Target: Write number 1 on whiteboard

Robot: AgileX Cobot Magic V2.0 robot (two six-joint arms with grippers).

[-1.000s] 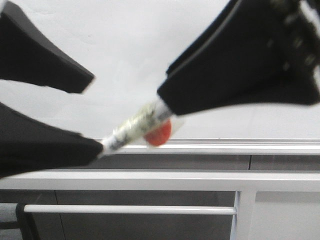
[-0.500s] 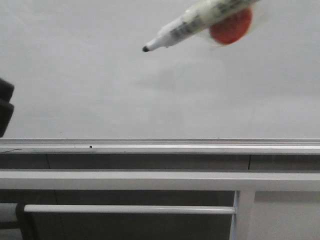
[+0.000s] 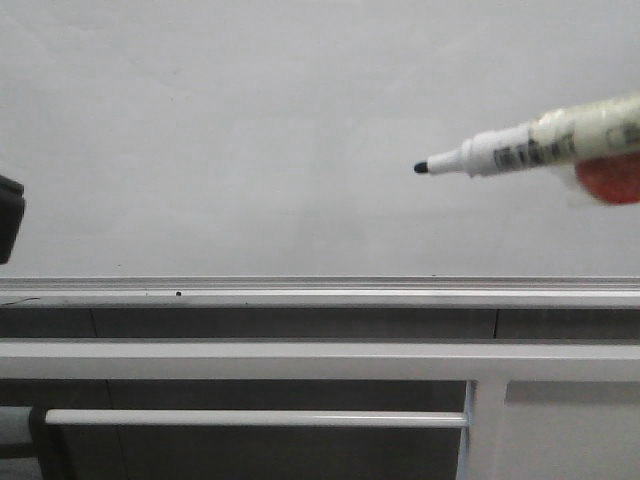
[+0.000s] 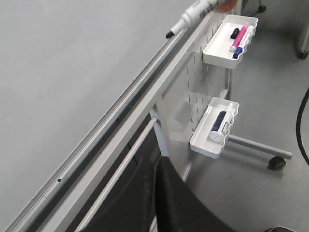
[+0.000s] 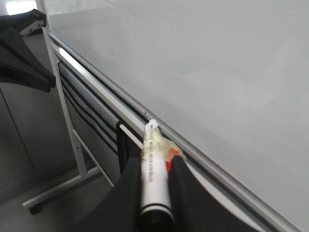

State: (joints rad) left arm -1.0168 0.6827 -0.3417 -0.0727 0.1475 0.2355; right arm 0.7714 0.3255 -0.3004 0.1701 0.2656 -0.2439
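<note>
The whiteboard (image 3: 250,120) fills the upper front view above its silver ledge (image 3: 320,292). No marker stroke shows on it. My right gripper (image 5: 155,162) is shut on a white marker pen (image 5: 153,169) with a red disc (image 3: 610,178) taped to it. The pen (image 3: 540,148) enters from the right, uncapped, black tip pointing left in front of the board. I cannot tell whether the tip touches. My left gripper (image 3: 5,215) is a black shape at the far left edge. Its wrist view shows one black finger (image 4: 193,203), the board (image 4: 58,72) and the pen (image 4: 193,14).
White metal frame bars (image 3: 300,360) run below the ledge over dark panels. Two white trays hang on the stand's side, the upper one (image 4: 229,36) with pens, the lower one (image 4: 215,128) with an eraser. A castor wheel (image 4: 276,163) sits on the grey floor.
A second ago both arms crossed in front of the board at the pen. The left arm pulled back to the left edge. The pen rose, then moved right and down.
</note>
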